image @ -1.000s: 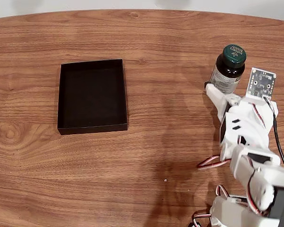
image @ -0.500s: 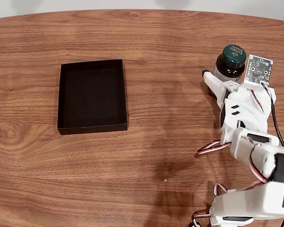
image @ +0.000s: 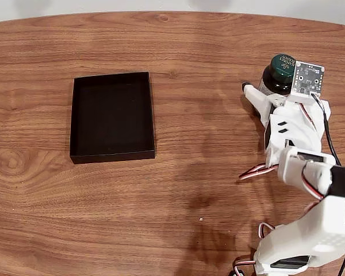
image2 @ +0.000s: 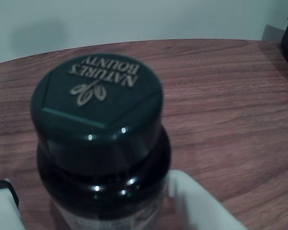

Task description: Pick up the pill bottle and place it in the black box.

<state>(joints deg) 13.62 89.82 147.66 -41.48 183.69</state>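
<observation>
Pill bottle (image: pixel 278 75) is standing upright on the surface (image: pixel 207 172), sitting between the fingers (image2: pixel 197 201), which are spread wide around it without squeezing. Black box (image: pixel 111 117) is lying well apart at left in the fixed view.

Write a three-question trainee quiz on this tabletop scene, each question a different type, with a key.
1. True or false: the shallow matte black box already holds something.
2. In the fixed view, the dark amber pill bottle with the green round cap stands (a) left of the box, (b) right of the box, (c) inside the box.
3. Fill in: in the wrist view, the white fingers of the end effector sit on either side of the ____.

Key: 1 false; 2 b; 3 bottle.
</observation>
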